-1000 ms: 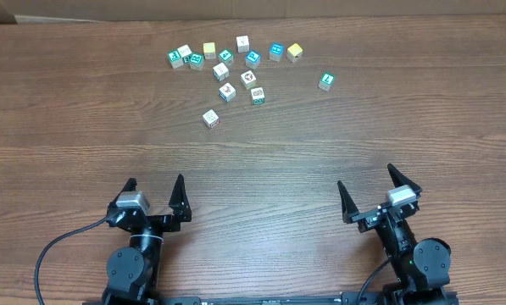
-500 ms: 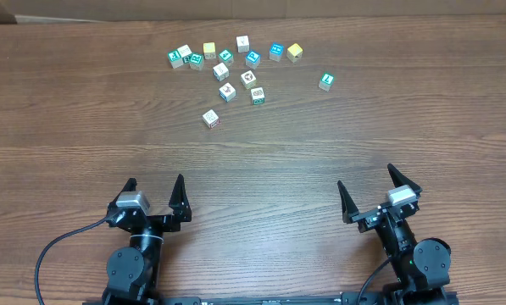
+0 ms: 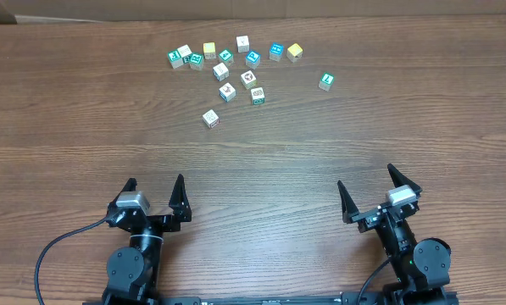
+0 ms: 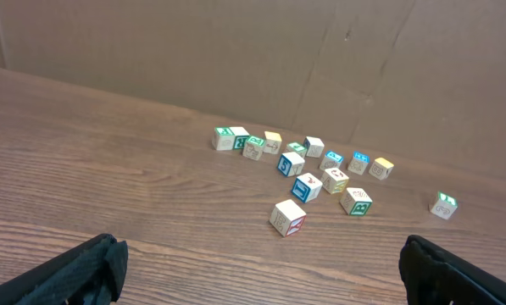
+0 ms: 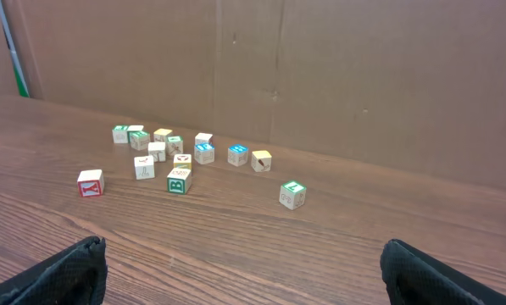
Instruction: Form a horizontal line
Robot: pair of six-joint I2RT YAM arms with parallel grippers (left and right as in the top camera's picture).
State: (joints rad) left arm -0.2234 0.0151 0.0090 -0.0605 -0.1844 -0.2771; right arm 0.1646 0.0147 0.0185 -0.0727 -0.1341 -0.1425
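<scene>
Several small whitish cubes (image 3: 248, 80) with teal, yellow, green and red faces lie loosely scattered at the far side of the wooden table (image 3: 253, 152). No straight edge-to-edge row of cubes shows in any view. One cube (image 3: 210, 119) lies nearest to me, red-edged in the left wrist view (image 4: 287, 218). Another (image 3: 325, 81) lies apart at the right. My left gripper (image 3: 156, 182) and right gripper (image 3: 367, 178) are open and empty near the front edge, far from the cubes. The left jaws (image 4: 258, 254) and right jaws (image 5: 242, 254) are spread wide over bare wood.
A brown cardboard wall (image 4: 320, 68) stands behind the table's far edge, also in the right wrist view (image 5: 337, 76). Bare wood lies between the grippers and the cubes.
</scene>
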